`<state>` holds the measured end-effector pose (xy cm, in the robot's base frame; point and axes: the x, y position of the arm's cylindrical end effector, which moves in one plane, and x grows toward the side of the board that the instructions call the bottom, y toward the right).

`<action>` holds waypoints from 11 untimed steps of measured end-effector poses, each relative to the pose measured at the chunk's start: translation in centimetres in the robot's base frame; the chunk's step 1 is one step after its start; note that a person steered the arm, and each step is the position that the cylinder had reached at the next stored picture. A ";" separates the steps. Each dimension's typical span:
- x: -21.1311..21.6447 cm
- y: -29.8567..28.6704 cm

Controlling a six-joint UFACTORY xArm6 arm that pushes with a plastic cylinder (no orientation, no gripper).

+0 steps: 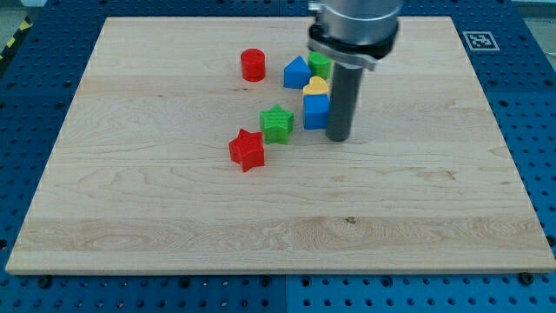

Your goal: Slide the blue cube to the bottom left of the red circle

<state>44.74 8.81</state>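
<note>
The blue cube (315,111) sits near the middle top of the wooden board (174,200). The red circle (253,65), a short cylinder, stands up and to the left of it. My tip (339,138) is right against the cube's right side, at its lower right corner. A yellow heart block (315,85) touches the cube's top edge.
A blue triangular block (297,73) and a green block (319,63) lie just above the yellow heart. A green star (277,123) sits left of the blue cube, and a red star (247,149) lies lower left of that. The arm's housing (354,26) hangs over the top.
</note>
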 end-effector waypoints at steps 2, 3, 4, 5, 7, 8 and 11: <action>-0.8 -2.8; -1.9 -5.5; -2.0 -4.8; -2.5 -2.8; -5.0 -5.2; -5.3 -8.7; -10.1 -11.9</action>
